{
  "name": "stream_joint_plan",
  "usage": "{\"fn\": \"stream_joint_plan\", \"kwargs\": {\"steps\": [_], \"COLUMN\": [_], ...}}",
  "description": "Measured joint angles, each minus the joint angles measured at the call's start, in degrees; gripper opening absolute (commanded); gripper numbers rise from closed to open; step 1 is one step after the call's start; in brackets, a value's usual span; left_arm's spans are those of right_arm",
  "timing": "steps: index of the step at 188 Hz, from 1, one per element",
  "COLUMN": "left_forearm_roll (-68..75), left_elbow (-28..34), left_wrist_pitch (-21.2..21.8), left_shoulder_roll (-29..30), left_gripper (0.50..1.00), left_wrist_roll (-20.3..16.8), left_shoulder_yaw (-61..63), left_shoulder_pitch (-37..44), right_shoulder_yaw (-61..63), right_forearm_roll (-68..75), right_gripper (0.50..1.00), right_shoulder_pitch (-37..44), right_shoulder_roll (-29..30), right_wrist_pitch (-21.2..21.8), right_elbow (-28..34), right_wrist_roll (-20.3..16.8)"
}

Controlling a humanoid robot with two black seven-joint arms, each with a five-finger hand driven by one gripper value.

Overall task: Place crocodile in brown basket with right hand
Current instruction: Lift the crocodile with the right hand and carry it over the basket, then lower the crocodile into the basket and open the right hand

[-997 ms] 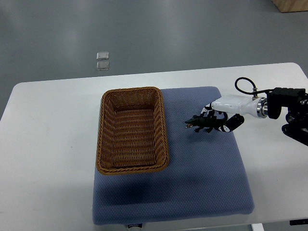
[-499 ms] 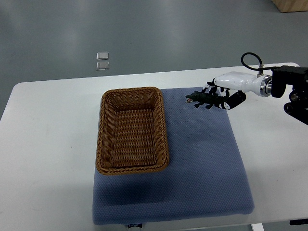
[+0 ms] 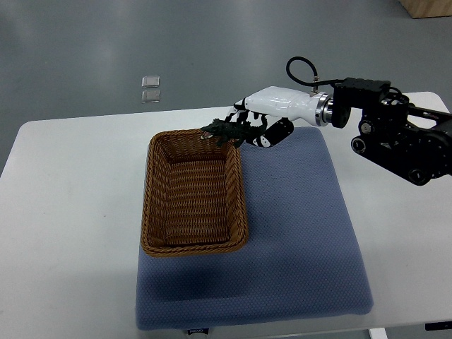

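Grey floor [image 3: 212, 42]: plain and smooth, fills the top of the view beyond the desk.
White desk [image 3: 70, 212]: rounded corners, spans the full width of the view; carries the mat and the basket.
Blue mat [image 3: 296, 233]: padded, square-ish, lies flat on the middle of the desk; its near edge reaches the desk's near edge.
Brown basket [image 3: 146, 205]: woven wicker, rectangular, long side running away from the robot; sits on the left part of the mat, nothing lying on its floor.
Right arm [image 3: 395, 134]: black joints, enters from the right edge and reaches left across the far side of the mat; a black cable loops above the wrist.
Right hand [image 3: 267, 120]: white shell, dark fingers curled down, clenched around the crocodile's rear half.
Crocodile [image 3: 224, 130]: dark green toy, held in the air at the basket's far right corner, head pointing left over the far rim; contact with the rim cannot be judged.
Clear tiles [image 3: 150, 89]: two small squares, one just behind the other, on the floor beyond the desk.
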Motion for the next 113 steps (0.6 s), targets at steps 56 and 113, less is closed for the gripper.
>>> {"fn": "stream_joint_plan", "kwargs": {"steps": [56,113], "left_forearm_roll": [0.0,0.0], "left_elbow": [-0.01,0.02], "left_wrist_pitch": [0.03,0.02], "left_shoulder_roll": [0.0,0.0], "left_gripper": [1.0,1.0], "left_wrist_roll": [0.0,0.0], "left_shoulder_yaw": [0.0,0.0], "left_shoulder_pitch": [0.0,0.01], "right_shoulder_yaw": [-0.84,-1.38], "right_forearm_roll": [-0.69,-2.28], "right_gripper": [0.552,0.558], "right_shoulder_pitch": [-0.16,-2.51], "right_shoulder_roll": [8.92,14.62], "right_wrist_pitch": [-0.32,-0.37], "right_elbow": [-2.64,-5.56], "right_wrist_roll": [-0.45,-0.49]}}
